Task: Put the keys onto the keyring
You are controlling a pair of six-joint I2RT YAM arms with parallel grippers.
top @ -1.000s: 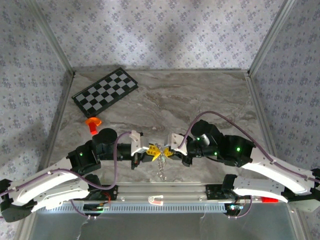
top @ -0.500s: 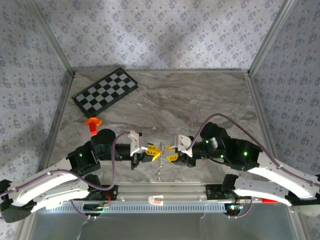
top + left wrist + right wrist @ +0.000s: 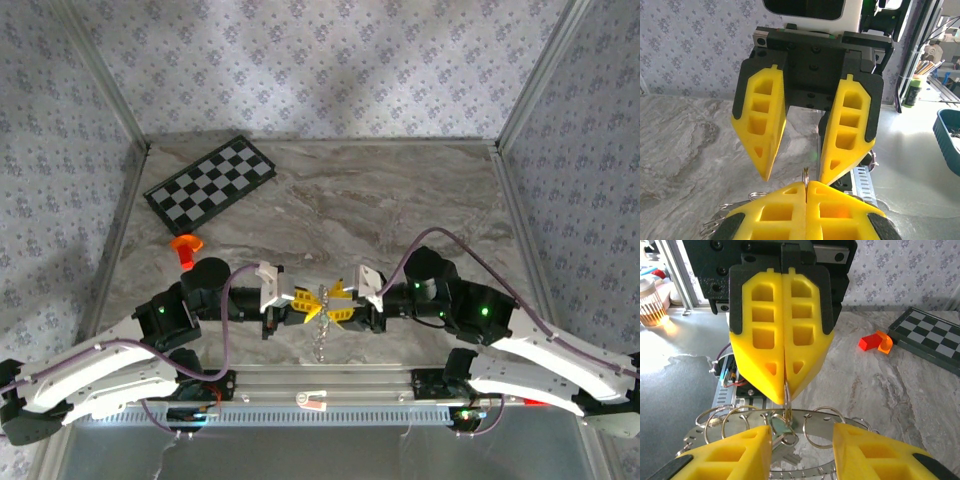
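While the left gripper [image 3: 784, 391] clamps the keyring [image 3: 812, 413], the right gripper [image 3: 802, 434] stands parted; it holds nothing.

Words: none can be read.
Numbers: none can be read.
Brands or signs: none can be read.
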